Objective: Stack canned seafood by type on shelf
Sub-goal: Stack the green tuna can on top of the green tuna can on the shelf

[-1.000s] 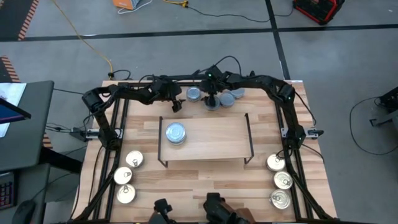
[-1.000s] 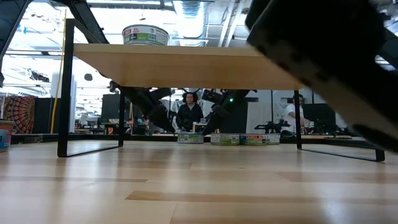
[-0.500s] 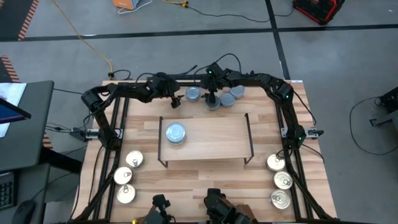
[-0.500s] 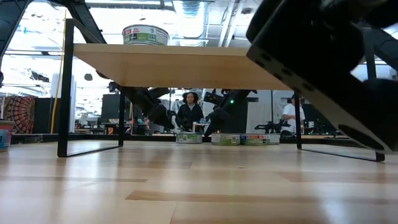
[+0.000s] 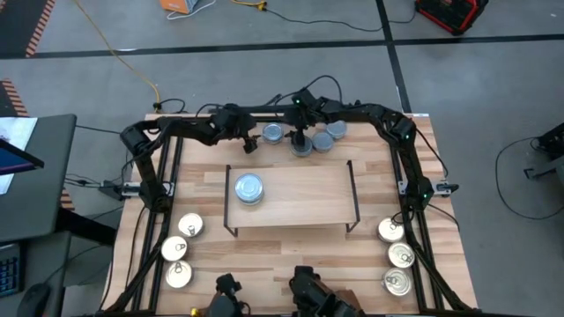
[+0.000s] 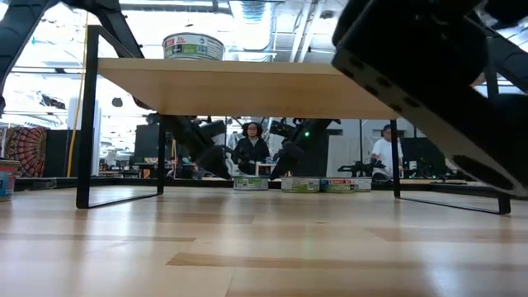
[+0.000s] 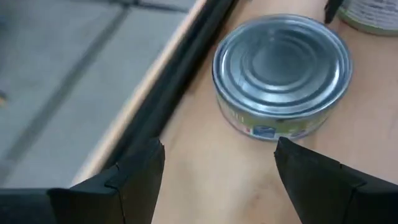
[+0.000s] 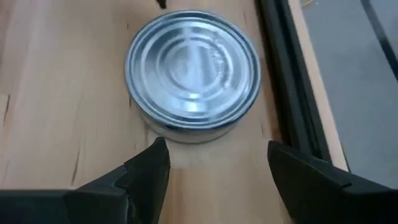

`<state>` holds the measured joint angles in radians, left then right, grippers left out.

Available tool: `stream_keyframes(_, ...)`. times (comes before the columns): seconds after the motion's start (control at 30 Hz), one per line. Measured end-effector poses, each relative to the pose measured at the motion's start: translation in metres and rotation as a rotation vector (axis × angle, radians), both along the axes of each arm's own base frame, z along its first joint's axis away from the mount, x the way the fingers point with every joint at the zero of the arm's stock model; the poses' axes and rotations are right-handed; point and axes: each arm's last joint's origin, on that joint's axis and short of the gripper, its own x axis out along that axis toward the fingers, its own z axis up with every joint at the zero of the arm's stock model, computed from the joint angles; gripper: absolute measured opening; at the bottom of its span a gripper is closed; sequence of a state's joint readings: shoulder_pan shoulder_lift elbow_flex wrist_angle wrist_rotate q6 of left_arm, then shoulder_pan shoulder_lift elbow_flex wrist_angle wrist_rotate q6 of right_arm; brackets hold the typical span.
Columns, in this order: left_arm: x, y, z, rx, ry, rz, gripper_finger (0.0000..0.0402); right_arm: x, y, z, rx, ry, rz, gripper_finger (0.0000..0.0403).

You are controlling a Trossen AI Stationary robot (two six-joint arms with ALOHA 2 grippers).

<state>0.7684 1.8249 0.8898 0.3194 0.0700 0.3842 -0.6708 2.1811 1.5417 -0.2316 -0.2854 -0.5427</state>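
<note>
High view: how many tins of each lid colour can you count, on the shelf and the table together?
Blue-grey tins: 5 (1 on the shelf, 4 at the table's far edge; the arms may hide another)
Silver-gold pull-tab tins: 6 (3 at each near corner)
Total: 11 in view

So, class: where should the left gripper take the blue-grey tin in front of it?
Across the tin's round side wall, at a slant from above. It lies flat, lid up and low, so the open left gripper can straddle it, one finger each side.
</note>
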Motion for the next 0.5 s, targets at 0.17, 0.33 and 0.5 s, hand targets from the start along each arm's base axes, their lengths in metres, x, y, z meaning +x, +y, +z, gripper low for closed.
stream_keyframes(0.17, 0.010, 0.001, -0.008, -0.041, 0.043, -0.036, 0.0290, -0.001, 0.001, -0.001, 0.003, 0.016, 0.009, 0.0295)
stream_keyframes(0.33, 0.010, 0.004, -0.005, -0.011, 0.079, -0.046, 0.0290, -0.001, 0.002, -0.002, 0.011, 0.020, 0.007, 0.0295)
stream_keyframes(0.5, 0.010, 0.009, -0.008, -0.044, 0.067, -0.060, 0.0290, -0.004, -0.002, -0.002, 0.011, 0.019, -0.002, 0.0295)
